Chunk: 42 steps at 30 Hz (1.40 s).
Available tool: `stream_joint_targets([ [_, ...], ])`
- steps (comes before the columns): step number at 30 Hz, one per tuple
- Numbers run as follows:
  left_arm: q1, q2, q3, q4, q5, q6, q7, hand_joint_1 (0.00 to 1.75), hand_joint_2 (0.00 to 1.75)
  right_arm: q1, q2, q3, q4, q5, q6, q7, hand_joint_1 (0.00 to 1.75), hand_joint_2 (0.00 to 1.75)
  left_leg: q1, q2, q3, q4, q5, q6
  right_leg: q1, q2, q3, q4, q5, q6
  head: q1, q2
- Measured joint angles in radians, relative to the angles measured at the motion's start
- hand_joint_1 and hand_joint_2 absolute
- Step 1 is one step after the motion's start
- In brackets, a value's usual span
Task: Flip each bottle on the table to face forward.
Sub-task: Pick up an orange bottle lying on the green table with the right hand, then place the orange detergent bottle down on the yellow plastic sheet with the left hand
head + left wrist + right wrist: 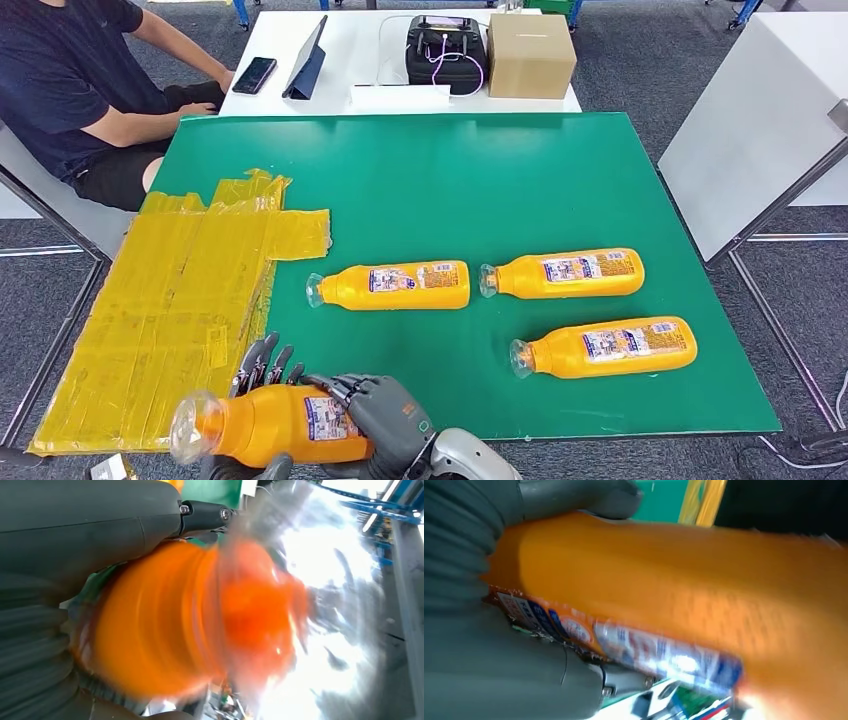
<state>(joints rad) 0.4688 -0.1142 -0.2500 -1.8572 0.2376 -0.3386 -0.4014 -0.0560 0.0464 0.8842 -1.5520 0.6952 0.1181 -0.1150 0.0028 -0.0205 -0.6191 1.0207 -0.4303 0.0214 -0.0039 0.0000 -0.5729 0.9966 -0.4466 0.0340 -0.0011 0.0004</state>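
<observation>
We hold the fourth bottle (265, 425) lifted at the green bench's (420, 180) near edge, right robot hand (385, 415) gripping it and left robot hand (258, 368) open around it; we should roll it slowly, keeping the label up.

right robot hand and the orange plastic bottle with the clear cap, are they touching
Touching. In the head view the right robot hand wraps its fingers over the orange plastic bottle.
</observation>
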Motion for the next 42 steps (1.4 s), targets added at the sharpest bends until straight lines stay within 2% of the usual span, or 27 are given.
stream_joint_targets([
  [3,0.006,-0.004,0.011,0.001,-0.051,0.024,0.002,1.37,1.75,-0.011,-0.004,0.025,0.011,0.004,0.003,-0.002,1.75,1.75,0.0,0.0,0.0,0.0,0.0,0.0,0.0,0.0,0.0,0.0,0.0,0.0,0.0,0.0],
  [4,0.008,-0.006,0.014,0.001,-0.067,0.03,0.002,1.75,1.75,-0.014,-0.006,0.027,0.013,0.005,0.003,-0.002,1.75,1.75,0.0,0.0,0.0,0.0,0.0,0.0,0.0,0.0,0.0,0.0,0.0,0.0,0.0,0.0],
  [12,0.017,-0.021,0.037,0.001,-0.129,0.052,-0.012,1.75,1.75,-0.017,-0.009,0.03,0.023,0.015,0.003,0.001,1.75,1.75,0.0,0.0,0.0,0.0,0.0,0.0,0.0,0.0,0.0,0.0,0.0,0.0,0.0,0.0],
  [24,0.027,-0.043,0.059,0.001,-0.133,0.025,-0.033,1.75,1.75,0.01,-0.002,0.016,0.027,0.053,-0.024,-0.012,1.75,1.75,0.0,0.0,0.0,0.0,0.0,0.0,0.0,0.0,-0.001,0.0,0.0,0.0,0.0,0.0],
  [25,0.028,-0.045,0.059,0.001,-0.133,0.024,-0.033,1.75,1.75,0.011,-0.002,0.014,0.026,0.056,-0.028,-0.014,1.39,1.75,0.0,0.0,0.0,0.0,0.0,0.0,0.0,0.0,-0.001,0.0,0.0,0.0,0.0,0.0],
  [26,0.029,-0.047,0.06,0.001,-0.133,0.023,-0.034,1.75,1.75,0.014,-0.003,0.011,0.024,0.06,-0.035,-0.014,0.95,1.75,0.0,0.0,0.0,0.0,0.0,0.0,0.0,0.0,-0.001,0.0,0.0,0.0,0.0,0.0],
  [28,0.03,-0.053,0.06,0.001,-0.134,0.018,-0.034,1.75,1.75,0.023,-0.006,0.003,0.01,0.071,-0.061,-0.01,0.08,0.87,0.0,0.0,0.0,0.0,0.0,0.0,0.0,0.0,-0.001,0.0,0.0,0.0,0.0,0.0],
  [29,0.031,-0.058,0.061,0.0,-0.134,0.017,-0.034,1.75,1.75,0.029,-0.008,-0.003,-0.002,0.076,-0.078,-0.004,0.0,0.44,0.0,0.0,0.0,0.0,0.0,0.0,0.0,0.0,-0.002,0.0,0.0,0.0,0.0,0.0],
  [30,0.031,-0.063,0.061,-0.003,-0.136,0.018,-0.033,1.75,1.75,0.038,-0.012,-0.01,-0.018,0.08,-0.096,0.004,0.0,0.0,0.0,0.0,0.0,0.0,0.0,0.0,0.0,0.0,-0.001,0.0,0.0,0.0,0.0,0.0],
  [36,0.035,-0.097,0.071,-0.054,-0.225,0.083,-0.045,1.75,1.75,0.119,-0.048,-0.068,-0.164,0.07,-0.211,0.044,0.0,0.0,0.0,0.0,-0.001,0.0,0.0,0.0,0.0,0.0,-0.001,0.0,0.0,0.0,0.0,0.0],
  [42,0.041,-0.158,0.14,-0.141,-0.343,0.145,-0.053,1.75,1.75,0.188,-0.08,-0.11,-0.293,0.068,-0.287,0.066,0.0,0.0,0.0,0.0,-0.001,0.0,0.0,0.0,0.0,0.0,-0.001,0.0,0.0,0.0,0.0,0.0],
])
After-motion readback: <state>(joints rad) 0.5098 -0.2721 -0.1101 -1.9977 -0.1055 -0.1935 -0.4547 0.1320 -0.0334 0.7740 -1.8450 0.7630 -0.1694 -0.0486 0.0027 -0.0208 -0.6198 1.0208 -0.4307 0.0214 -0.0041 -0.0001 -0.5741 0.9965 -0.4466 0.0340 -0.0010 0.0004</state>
